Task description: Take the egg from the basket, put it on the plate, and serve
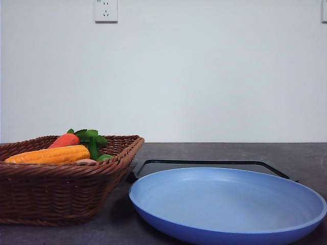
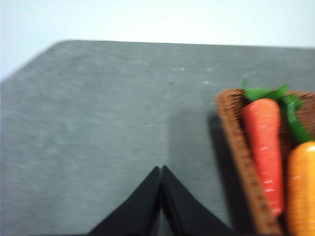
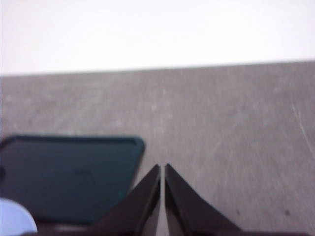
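Beside the plate (image 1: 227,206), the basket (image 1: 61,191) holds the egg (image 1: 86,162), barely showing under the corn (image 1: 51,154). Both our grippers, left (image 2: 161,169) and right (image 3: 162,168), are closed and empty over bare table. Risk: we nudge the corn or carrot (image 1: 65,140) and lose the egg.

No text, label, brand or number is being shown legibly; nothing readable is being displayed on the wall socket (image 1: 106,10) above the basket (image 1: 61,189).
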Motion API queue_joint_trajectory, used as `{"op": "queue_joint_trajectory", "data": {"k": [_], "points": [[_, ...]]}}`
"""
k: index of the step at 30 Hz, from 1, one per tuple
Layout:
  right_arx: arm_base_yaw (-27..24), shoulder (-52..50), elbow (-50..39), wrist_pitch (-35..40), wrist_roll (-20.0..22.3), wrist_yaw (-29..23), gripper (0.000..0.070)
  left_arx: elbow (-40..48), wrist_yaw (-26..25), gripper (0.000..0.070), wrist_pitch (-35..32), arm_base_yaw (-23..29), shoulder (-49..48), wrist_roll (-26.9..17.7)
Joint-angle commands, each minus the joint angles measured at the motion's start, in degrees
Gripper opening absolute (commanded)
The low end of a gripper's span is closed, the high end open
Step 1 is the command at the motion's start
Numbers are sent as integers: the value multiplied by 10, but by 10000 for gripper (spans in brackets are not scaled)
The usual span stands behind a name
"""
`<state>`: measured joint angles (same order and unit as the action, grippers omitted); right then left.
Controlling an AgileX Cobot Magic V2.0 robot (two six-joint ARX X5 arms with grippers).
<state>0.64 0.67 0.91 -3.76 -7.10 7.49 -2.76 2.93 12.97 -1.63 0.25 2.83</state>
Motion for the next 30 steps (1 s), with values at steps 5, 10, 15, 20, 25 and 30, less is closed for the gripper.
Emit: {"op": "queue_joint_trajectory", "data": {"k": [5, 10, 15, 20, 25, 30], "points": [[0, -1, -3, 27, -80, -2, 0, 13, -29, 0, 7, 1, -1, 201], [0, -1, -2, 28, -112, 2, 0, 13, -50, 0, 5, 1, -1, 224], [0, 0, 19, 6, -141, 1, 0, -7, -79, 0, 9, 1, 2, 226], [0, 19, 80, -49, -144, 0, 0, -64, -81, 0, 27, 1, 40, 226], [0, 82, 153, -81, -144, 0, 0, -132, -111, 0, 38, 1, 132, 219], [0, 170, 234, -121, -134, 8, 0, -206, -180, 0, 42, 1, 253, 192]]}}
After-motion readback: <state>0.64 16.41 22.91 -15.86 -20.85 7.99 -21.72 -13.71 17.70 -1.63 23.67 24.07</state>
